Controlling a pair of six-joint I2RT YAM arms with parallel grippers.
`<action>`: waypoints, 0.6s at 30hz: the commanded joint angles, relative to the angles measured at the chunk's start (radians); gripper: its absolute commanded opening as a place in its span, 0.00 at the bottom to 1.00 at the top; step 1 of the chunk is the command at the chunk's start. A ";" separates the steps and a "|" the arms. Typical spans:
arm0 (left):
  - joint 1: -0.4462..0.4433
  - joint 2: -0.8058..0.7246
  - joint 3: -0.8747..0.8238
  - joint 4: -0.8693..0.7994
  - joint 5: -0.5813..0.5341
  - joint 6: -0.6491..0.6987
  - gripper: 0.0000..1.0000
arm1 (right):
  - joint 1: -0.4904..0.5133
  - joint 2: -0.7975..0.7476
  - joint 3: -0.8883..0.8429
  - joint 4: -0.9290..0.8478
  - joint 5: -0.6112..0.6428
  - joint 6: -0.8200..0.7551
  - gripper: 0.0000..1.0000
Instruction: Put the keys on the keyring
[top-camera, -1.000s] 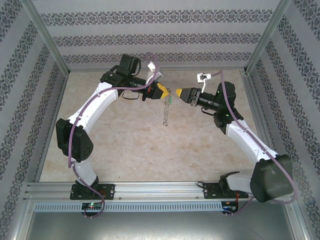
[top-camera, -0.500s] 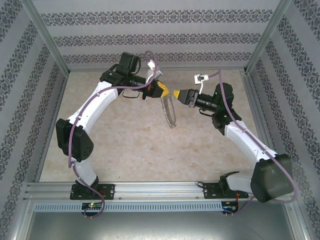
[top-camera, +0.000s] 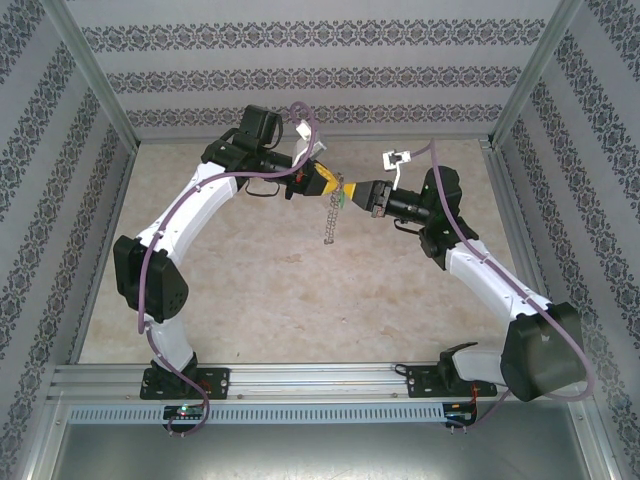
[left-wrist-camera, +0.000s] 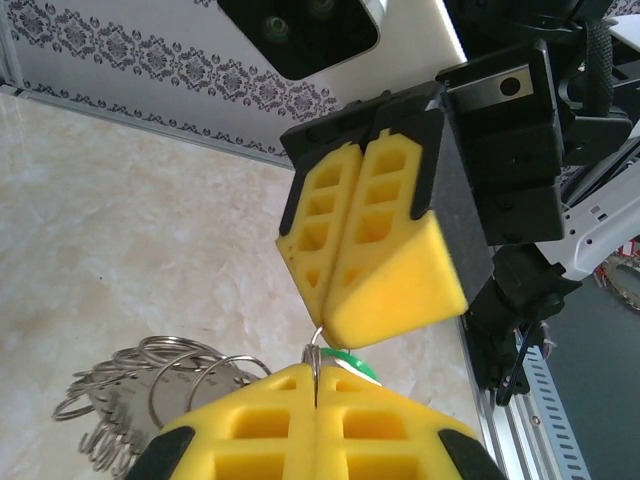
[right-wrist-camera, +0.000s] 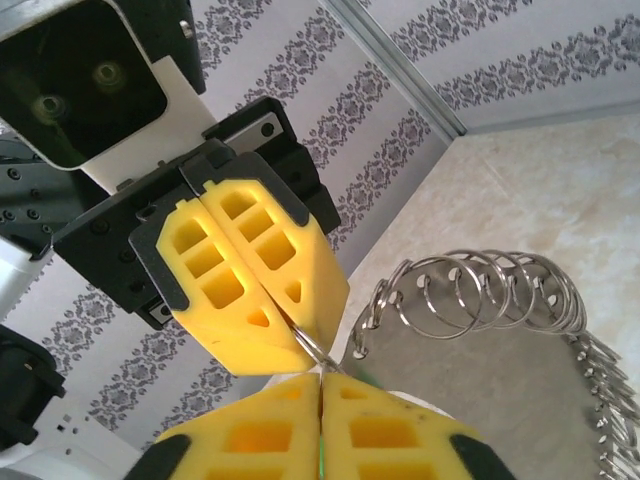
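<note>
Left gripper (top-camera: 338, 184) clamped on keyring (top-camera: 329, 218) wire, upper centre of frame, rest dangling below. Right gripper (top-camera: 356, 188) closing on keyring wire, tip to tip. Risk: thin wire twists in grip, key misses gap, drops.

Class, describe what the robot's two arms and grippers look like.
The left arm and right arm have white links, bulky black joints and a purple cable along them. The left gripper and right gripper have black bodies and yellow wedge-shaped fingers with square pockets.
</note>
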 joint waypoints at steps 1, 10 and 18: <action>-0.007 0.001 0.044 -0.012 0.029 0.025 0.00 | 0.009 -0.010 -0.012 0.028 -0.023 -0.010 0.00; -0.005 -0.017 0.034 0.030 0.018 0.004 0.00 | 0.007 -0.023 -0.061 0.014 -0.035 -0.011 0.00; -0.005 -0.012 0.037 0.041 0.034 -0.008 0.00 | 0.053 -0.006 -0.048 0.024 -0.069 -0.018 0.00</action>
